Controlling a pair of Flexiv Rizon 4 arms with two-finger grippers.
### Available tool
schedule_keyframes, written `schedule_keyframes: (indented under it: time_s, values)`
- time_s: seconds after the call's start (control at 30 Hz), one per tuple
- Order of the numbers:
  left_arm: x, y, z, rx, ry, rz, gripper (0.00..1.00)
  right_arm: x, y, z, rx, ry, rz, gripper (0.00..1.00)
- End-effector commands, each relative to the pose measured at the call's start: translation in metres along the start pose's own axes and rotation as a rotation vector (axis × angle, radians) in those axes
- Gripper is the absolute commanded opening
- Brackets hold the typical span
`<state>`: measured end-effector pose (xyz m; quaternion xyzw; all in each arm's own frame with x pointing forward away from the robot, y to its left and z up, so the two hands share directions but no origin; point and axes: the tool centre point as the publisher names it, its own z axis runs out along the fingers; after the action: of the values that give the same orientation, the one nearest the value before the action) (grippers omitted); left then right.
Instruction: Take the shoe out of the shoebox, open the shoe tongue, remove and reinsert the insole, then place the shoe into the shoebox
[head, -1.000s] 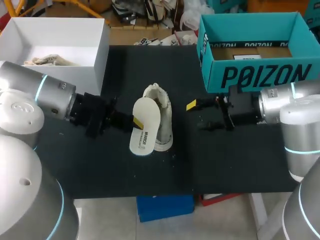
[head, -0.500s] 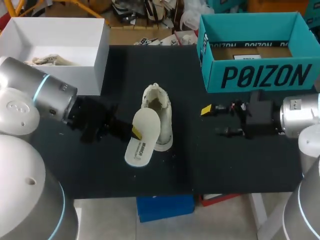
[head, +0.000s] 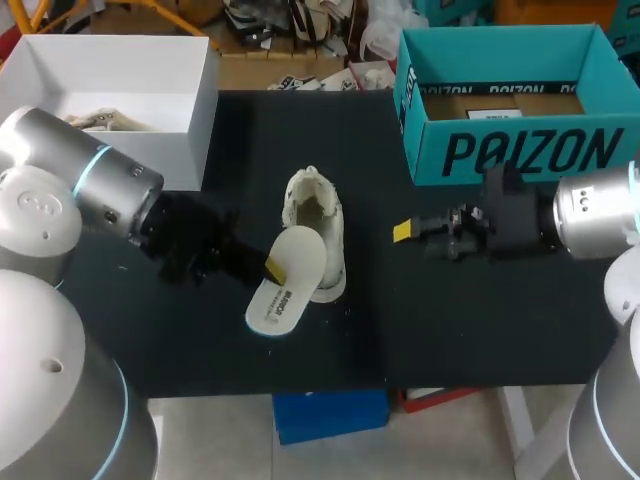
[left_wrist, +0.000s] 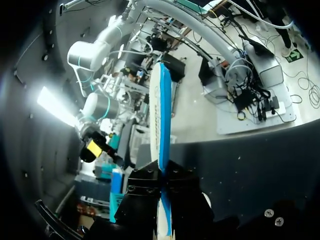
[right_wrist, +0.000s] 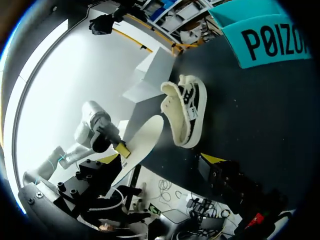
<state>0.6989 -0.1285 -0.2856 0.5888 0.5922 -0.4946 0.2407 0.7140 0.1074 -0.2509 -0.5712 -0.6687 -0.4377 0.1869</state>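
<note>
Shifted slightly toward the black tabletop's (head: 450, 320) front edge, the pale foam insole (head: 285, 282) is clamped in the left jaws beside the mid-tabletop cream fleece-lined shoe (head: 318, 228), with the right jaws gaping empty; removal is judged done, and realignment for reinsertion is called for.

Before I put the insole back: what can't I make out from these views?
- Head view: second fingertip of the left gripper, hidden behind the insole.
- Head view: toe interior of the shoe, shadowed under its upper.
- Head view: near strip of floor in the teal shoebox, behind its front wall.
- Left wrist view: the insole's faces; it shows edge-on.
</note>
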Motion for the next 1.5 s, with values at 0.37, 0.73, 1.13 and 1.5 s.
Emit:
schedule_keyframes:
  time_s: [0.37, 0.73, 1.13, 1.5]
  values:
    - [-0.003, 0.008, 0.010, 0.071, -0.023, 0.008, 0.00, 0.002, 0.006, -0.007, 0.175, -0.316, -0.210, 1.00]
    - [0.001, 0.015, 0.018, 0.098, -0.023, -0.007, 0.00, 0.000, -0.018, -0.023, 0.105, -0.627, -0.450, 1.00]
    - [0.004, 0.016, 0.032, 0.130, 0.012, -0.039, 0.00, -0.002, -0.029, -0.033, 0.020, -0.623, -0.475, 1.00]
    - [0.003, 0.025, 0.040, 0.070, 0.150, -0.068, 0.00, -0.002, -0.029, -0.033, 0.020, -0.623, -0.475, 1.00]
